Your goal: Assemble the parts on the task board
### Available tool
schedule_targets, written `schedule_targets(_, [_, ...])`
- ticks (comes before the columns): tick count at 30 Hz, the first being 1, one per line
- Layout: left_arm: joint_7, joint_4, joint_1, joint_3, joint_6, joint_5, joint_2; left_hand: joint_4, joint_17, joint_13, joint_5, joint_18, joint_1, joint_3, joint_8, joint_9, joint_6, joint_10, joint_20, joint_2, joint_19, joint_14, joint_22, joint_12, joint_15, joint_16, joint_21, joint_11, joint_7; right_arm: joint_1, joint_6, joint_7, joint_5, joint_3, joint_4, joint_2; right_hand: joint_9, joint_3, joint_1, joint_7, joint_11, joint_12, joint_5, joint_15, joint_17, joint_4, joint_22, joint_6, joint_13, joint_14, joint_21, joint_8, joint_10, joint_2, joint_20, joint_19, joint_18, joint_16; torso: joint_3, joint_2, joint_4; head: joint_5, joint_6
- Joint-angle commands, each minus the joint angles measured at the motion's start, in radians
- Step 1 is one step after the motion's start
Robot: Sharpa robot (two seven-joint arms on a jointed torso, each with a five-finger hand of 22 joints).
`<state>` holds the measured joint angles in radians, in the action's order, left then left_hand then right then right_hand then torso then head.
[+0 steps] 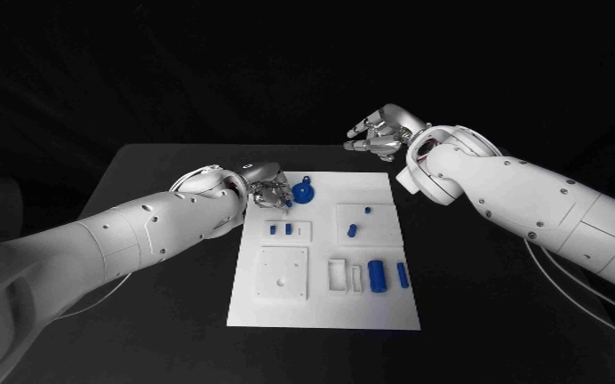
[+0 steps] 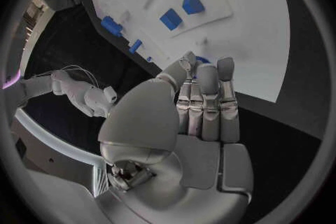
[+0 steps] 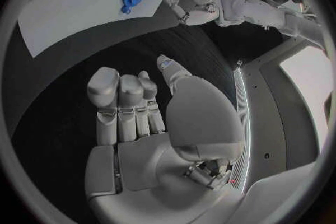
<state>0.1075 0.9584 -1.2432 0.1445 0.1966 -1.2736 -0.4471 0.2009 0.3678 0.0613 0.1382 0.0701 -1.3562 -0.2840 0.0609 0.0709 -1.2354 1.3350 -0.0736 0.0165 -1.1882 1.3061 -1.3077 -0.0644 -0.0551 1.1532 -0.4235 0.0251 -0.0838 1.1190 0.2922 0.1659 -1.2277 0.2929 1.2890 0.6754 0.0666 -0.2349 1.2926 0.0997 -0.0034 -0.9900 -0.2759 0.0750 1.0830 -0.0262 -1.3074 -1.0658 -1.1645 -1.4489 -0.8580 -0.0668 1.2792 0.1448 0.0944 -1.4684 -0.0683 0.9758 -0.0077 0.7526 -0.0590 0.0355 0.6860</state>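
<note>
Looking down from the head view: white task board (image 1: 385, 313) lies mid black table (image 1: 167, 171), long side running away from the robot.

Nothing else on the table that I can make out. Left arm (image 1: 115, 233) runs outside the board's left edge; its wrist overlaps the board's far-left corner.

Board contents:
- round blue part (image 1: 304, 192) with a small tab, far-left corner, just beside the left hand's fingertips; can't tell if touching
- 2 small blue blocks (image 1: 282, 228) on a raised white square just nearer than that
- small blue peg (image 1: 368, 211) and short blue piece (image 1: 353, 231) on a second raised square to the right
- plain white square plate (image 1: 282, 274) near-left
- white slotted holder (image 1: 346, 275), then a thick blue cylinder (image 1: 376, 276) and a thinner blue bar (image 1: 403, 275) lying flat beside it, near-right

Left hand (image 1: 267, 190): over the board's far-left corner. In the left wrist view the fingers (image 2: 207, 101) are close together and bent toward the thumb tip, a small blue piece held at the fingertips.

Right hand (image 1: 380, 132): raised beyond the board's far-right corner, off the board, well apart from the parts. Right wrist view shows fingers (image 3: 120, 102) loosely extended over bare table, nothing held.
</note>
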Motion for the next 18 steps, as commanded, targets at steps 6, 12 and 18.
schedule_targets(6, [-0.008, -0.005, -0.001, 0.001, -0.029, -0.019, -0.006, -0.003, 0.001, -0.001, -0.007, 0.001, 0.004, 0.007, 0.004, 0.001, -0.005, 0.003, 0.001, 0.001, 0.007, 0.003, -0.02, 0.005, 0.002, -0.007, 0.004, -0.001, 0.0, 0.0, -0.004, -0.007, -0.002, 0.0, 0.002, 0.002, -0.001, -0.004, -0.005, 0.002, -0.002, -0.002, -0.003, -0.001, 0.001, 0.0, -0.11, -0.001, 0.0, -0.005, -0.001, 0.004, 0.0, -0.001, -0.002, -0.033, -0.014, -0.001, 0.0001, 0.0, 0.0006, -0.002, 0.0])
schedule_targets(12, [-0.01, -0.005, 0.0, 0.001, -0.043, -0.02, -0.01, -0.002, 0.001, -0.001, -0.008, 0.001, 0.002, 0.008, 0.004, 0.001, -0.006, 0.003, 0.001, 0.001, 0.006, 0.004, -0.02, 0.005, 0.001, -0.007, 0.005, -0.001, 0.0, 0.0, -0.004, -0.007, -0.002, 0.0, 0.002, 0.002, -0.001, -0.004, -0.005, 0.002, -0.002, -0.002, -0.003, -0.001, 0.001, 0.0, -0.11, -0.001, 0.0, -0.005, -0.001, 0.004, 0.0, -0.001, -0.002, -0.033, -0.014, -0.001, 0.0, 0.001, 0.0005, -0.002, 0.001])
schedule_targets(18, [-0.011, -0.006, 0.0, 0.003, -0.054, -0.021, -0.011, -0.002, 0.001, -0.001, -0.008, 0.001, 0.002, 0.008, 0.004, 0.001, -0.005, 0.003, 0.001, 0.001, 0.007, 0.004, -0.02, 0.005, 0.002, -0.008, 0.006, -0.001, 0.0, 0.0, -0.004, -0.007, -0.002, 0.0, 0.002, 0.002, -0.001, -0.004, -0.004, 0.002, -0.002, -0.002, -0.002, -0.001, 0.001, 0.001, -0.11, -0.002, 0.0, -0.005, 0.001, 0.004, 0.0, -0.002, -0.002, -0.033, -0.014, -0.001, -0.0003, 0.001, 0.0001, -0.001, 0.002])
